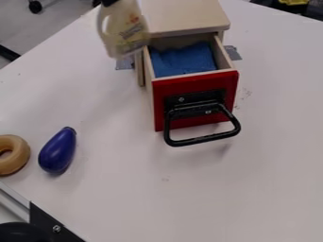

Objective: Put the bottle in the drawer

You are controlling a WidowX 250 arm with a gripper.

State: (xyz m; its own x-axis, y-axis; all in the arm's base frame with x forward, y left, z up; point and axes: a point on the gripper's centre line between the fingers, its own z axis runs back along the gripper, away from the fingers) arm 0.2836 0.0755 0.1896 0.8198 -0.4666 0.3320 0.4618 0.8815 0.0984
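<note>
A pale-yellow bottle (128, 32), tilted slightly and apparently suspended above the table (157, 198), appears at the upper left of the open drawer (196, 99), outside its walls. The carrying step looks to be in hand, with the drawer ready and the placing not yet done. The next move calls for bringing the bottle across the near side wall, centring it over the opening and lowering it before release; its base could catch the wooden rim. A dark piece (110, 2) tops the bottle, and the end effector is clamped on it. The bottle is smooth and plastic-looking, with a looped handle and a printed label. Light, fine-grained wood forms the boxy cabinet (183, 16), set against a flat red drawer front and an angular black handle (202, 140). Inside lies rumpled blue cloth (184, 60), soft in look. At left on the matte white surface rest a glossy, teardrop-shaped toy eggplant (57, 151) and a rounded tan ring (21, 154).
</note>
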